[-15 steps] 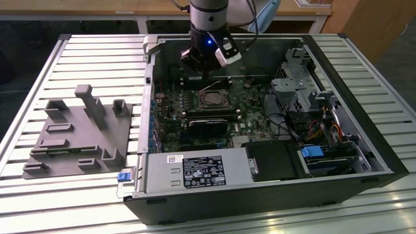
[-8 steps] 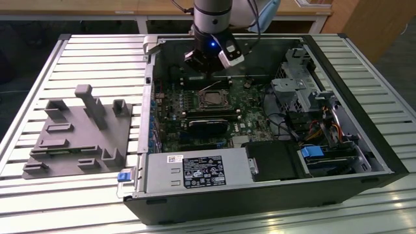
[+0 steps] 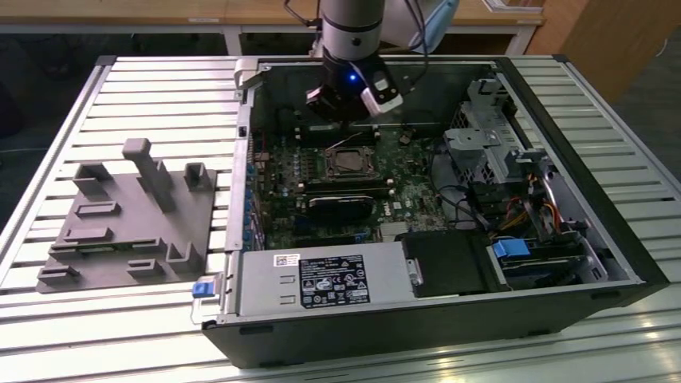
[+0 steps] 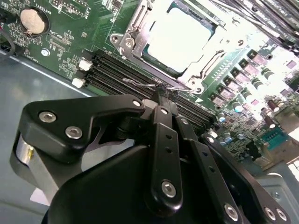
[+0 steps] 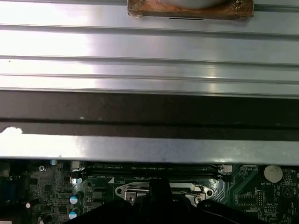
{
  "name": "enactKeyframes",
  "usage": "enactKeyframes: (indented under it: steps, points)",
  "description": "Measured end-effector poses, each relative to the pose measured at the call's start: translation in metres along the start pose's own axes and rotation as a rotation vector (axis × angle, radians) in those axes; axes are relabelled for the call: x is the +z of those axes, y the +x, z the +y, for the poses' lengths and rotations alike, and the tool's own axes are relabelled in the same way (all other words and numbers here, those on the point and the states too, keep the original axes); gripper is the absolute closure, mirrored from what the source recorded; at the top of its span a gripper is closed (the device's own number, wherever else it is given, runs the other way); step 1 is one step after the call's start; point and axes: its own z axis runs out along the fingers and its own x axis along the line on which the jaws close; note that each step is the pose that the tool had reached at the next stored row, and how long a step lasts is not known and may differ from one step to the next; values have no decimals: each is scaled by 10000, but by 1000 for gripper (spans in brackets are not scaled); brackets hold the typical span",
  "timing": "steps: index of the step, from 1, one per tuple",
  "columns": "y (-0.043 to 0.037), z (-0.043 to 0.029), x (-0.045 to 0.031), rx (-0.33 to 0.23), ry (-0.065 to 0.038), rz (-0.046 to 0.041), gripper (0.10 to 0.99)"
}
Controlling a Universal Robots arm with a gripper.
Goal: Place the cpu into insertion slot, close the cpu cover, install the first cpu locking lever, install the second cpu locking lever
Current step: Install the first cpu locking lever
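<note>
Green board [image 4: 60,51]: cpu [image 4: 180,37] seated in socket, just beyond hand [image 4: 161,93].

Light falls from above and is fairly even in the exterior view: the slatted table [image 3: 139,319] shines in pale bands toward 7 and 5 o'clock, while the computer case [image 3: 426,335] keeps a dim interior, darkest along its wall at 12 o'clock. The background strip at 12 o'clock is murky. In the second wrist view the cpu [image 4: 180,35] is washed out to near white by glare, and the frame's corner at 1 o'clock blooms too; the near black gripper [image 4: 161,100] is sharp, in focus. In the first wrist view the metal rails [image 5: 149,46] glare in streaks, with a dark shadow band beneath them.
</note>
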Motion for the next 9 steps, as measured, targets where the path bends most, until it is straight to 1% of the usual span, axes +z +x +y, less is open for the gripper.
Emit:
enactKeyframes:
  steps: [5, 9]
  points:
    - [-44, 30, 12, 0, -1, -1, 980]
    - [-92, 30, 25, 5, -1, -1, 980]
